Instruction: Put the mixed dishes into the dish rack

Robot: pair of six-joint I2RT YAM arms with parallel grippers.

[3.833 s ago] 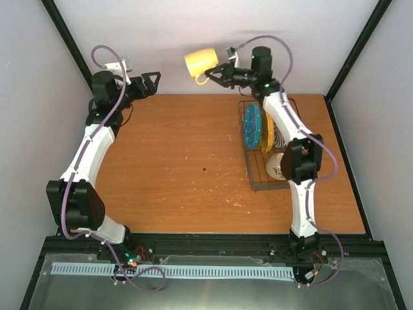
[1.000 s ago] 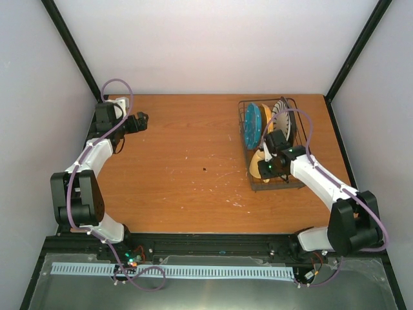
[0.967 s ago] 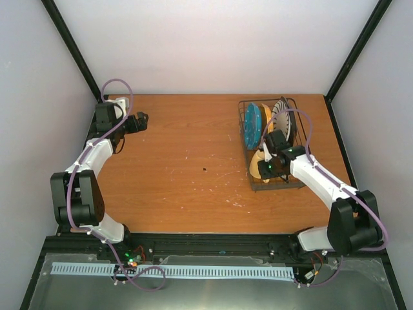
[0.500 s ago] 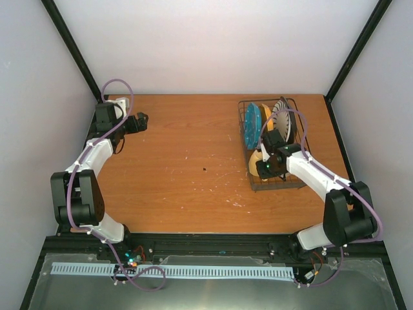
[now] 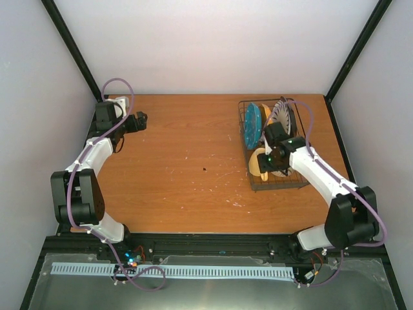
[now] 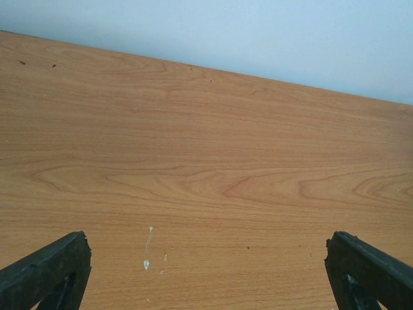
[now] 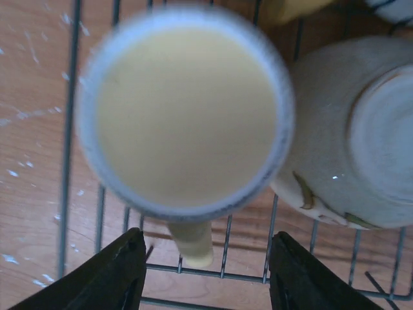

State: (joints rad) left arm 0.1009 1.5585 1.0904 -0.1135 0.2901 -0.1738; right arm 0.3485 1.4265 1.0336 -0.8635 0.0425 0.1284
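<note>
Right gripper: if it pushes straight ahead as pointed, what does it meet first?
Most likely the yellow mug, dead ahead of the right gripper with its jaws open, standing in the dish rack beside the cream bowl. Blur leaves depth unclear.

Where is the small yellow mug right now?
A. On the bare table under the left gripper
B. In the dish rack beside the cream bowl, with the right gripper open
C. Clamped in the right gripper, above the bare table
B: the right wrist view shows the yellow mug over the wires of the dish rack, right beside the cream bowl. The right gripper is open, its fingers spread to either side of the mug's handle.
</note>
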